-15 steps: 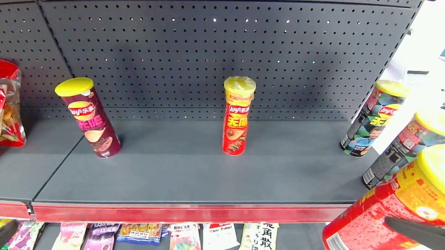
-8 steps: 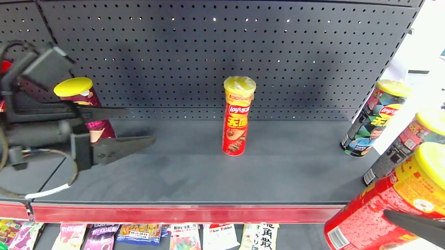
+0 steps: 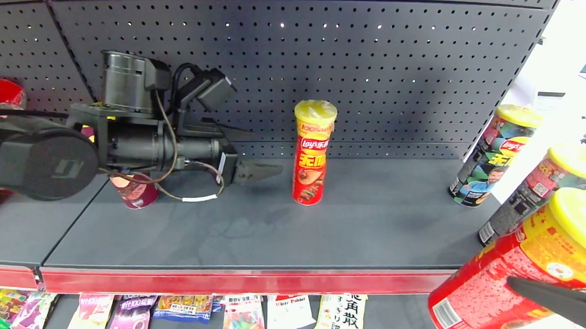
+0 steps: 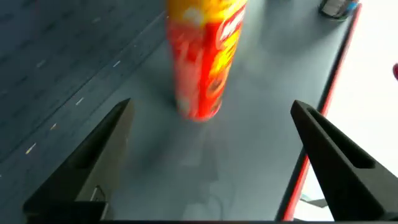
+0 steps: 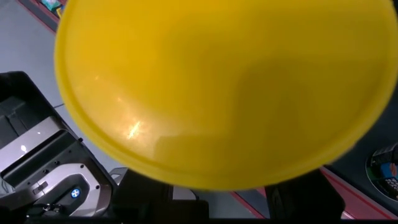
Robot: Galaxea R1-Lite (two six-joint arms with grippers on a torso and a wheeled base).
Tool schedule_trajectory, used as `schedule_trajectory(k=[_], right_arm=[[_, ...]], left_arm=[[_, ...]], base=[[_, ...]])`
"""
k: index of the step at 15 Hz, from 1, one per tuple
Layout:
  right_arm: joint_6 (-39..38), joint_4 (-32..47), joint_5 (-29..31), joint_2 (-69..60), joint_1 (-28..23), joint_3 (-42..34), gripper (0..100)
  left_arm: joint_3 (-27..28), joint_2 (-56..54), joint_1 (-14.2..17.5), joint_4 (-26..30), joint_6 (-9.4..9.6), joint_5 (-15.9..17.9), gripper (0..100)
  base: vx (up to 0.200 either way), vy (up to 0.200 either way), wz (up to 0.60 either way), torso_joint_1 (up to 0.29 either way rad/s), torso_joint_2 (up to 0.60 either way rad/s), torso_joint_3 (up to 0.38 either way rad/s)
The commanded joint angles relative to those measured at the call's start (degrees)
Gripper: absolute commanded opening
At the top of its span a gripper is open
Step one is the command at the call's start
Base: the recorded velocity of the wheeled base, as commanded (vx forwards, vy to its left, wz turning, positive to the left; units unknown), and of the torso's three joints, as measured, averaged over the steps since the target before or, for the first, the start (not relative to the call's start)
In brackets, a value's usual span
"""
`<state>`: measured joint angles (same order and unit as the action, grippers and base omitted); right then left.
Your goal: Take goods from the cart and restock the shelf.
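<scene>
left gripper (image 3: 266, 152) swung right, jaws apart, near upright red can (image 3: 312, 160)

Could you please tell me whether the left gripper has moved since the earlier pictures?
Yes. The left gripper came across the shelf toward the robot's right, past the purple can, almost up to the upright red can.

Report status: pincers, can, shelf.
Left pincer open over shelf, facing the upright red can. Right pincer shut on tilted red can, off shelf's right front corner. Left arm crosses shelf, partly covering purple can.
</scene>
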<state>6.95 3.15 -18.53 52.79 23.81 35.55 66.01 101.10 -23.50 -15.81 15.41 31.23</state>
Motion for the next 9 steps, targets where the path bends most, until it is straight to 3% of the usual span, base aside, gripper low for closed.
schedule_trajectory(k=[1,9], right_arm=[[0.0,0.0,0.0,-0.1,-0.7,0.1,0],[0.1,0.1,0.9,-0.2,-1.0,-0.2,0]], left_arm=[[4.7,6.0,-1.5,0.0,0.15,0.1,100],[19.2,16.8,-3.0,-0.1,0.32,1.7,100]], base=[[0.0,0.0,0.0,0.0,0.0,0.0],[0.0,0.0,0.0,0.0,0.0,0.0]])
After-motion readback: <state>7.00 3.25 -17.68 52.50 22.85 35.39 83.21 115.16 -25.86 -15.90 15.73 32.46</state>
